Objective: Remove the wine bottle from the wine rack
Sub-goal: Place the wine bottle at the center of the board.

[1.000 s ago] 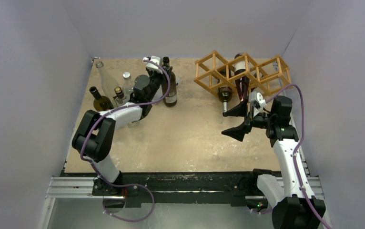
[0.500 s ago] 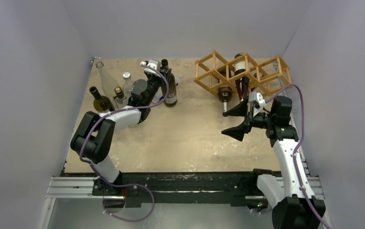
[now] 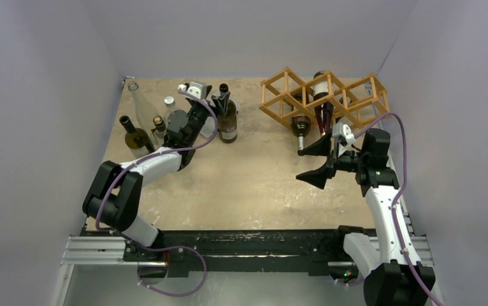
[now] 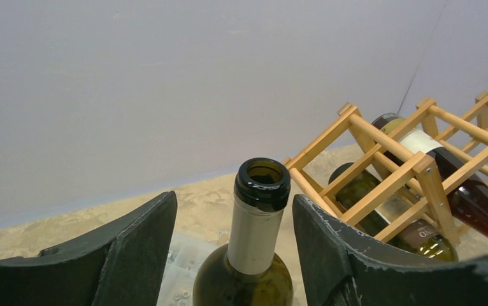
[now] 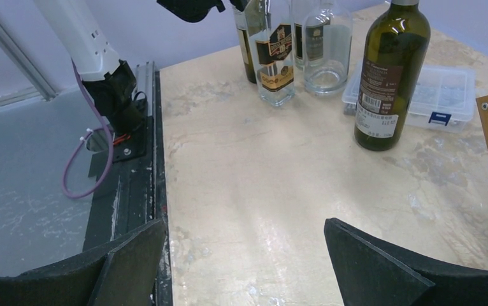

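Observation:
The wooden wine rack [image 3: 286, 70] stands at the back right. It holds two bottles: a dark red one with a white label [image 3: 322, 115] and a green one below it [image 3: 301, 125]. Both also show in the left wrist view, the red one [image 4: 477, 201] and the green one [image 4: 388, 210], inside the rack [image 4: 381, 141]. My left gripper [image 3: 219, 102] is open, its jaws either side of the neck of an upright green bottle [image 4: 254, 248], not touching it. My right gripper [image 3: 311, 161] is open and empty, just in front of the rack.
The upright green bottle [image 3: 228, 124] stands left of the rack beside a clear plastic box [image 5: 445, 95]. Several other bottles [image 3: 141, 108] stand at the back left. Grey walls close in the table's sides and back.
My left arm has swung left and drawn back a little from the upright green bottle, which stays standing. The right arm has not moved.

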### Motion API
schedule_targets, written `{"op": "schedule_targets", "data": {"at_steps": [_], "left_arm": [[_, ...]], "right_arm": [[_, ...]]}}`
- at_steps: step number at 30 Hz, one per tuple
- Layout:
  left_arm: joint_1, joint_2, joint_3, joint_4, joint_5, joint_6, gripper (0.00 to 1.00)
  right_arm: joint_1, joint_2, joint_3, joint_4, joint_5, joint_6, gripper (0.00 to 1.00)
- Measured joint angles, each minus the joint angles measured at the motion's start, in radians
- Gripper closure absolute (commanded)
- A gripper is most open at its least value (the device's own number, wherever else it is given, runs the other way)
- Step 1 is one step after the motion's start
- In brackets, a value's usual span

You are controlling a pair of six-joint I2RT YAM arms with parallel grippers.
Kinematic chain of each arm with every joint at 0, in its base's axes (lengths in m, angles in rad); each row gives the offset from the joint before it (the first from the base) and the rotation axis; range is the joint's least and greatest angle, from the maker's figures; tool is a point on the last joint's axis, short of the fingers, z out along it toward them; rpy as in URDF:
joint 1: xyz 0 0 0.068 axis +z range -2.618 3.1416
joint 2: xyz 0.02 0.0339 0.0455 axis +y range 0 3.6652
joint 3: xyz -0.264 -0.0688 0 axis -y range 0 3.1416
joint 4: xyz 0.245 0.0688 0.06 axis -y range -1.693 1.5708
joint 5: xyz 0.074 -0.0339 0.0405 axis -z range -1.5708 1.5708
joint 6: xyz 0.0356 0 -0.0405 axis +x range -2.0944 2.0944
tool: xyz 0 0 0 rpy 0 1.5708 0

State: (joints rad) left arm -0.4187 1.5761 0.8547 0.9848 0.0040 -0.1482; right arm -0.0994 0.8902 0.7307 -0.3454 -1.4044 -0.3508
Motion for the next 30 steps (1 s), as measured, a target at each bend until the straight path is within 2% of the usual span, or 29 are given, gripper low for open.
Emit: {"op": "schedule_targets", "data": {"at_steps": [7,12,21,30], "left_arm": [[0.0,-0.12,-0.04,-0.059,0.024,-0.031,0.19],[0.001,-0.239,-0.051,-0.168,0.045,-0.059,0.15],[0.002,-0.476,-0.048,-0.523,0.08,-0.144,0.05],[0.004,-0.63,-0.035,-0.828,0.15,-0.228,0.02]], "right_arm": [[0.0,0.0,0.0,-0.008,0.002,-0.018,0.01],[0.0,0.0,0.0,-0.017,0.005,-0.029,0.01],[0.0,0.0,0.005,-0.045,0.026,-0.055,0.01],[-0.003,0.0,0.006,-0.069,0.052,-0.092,0.01]]}}
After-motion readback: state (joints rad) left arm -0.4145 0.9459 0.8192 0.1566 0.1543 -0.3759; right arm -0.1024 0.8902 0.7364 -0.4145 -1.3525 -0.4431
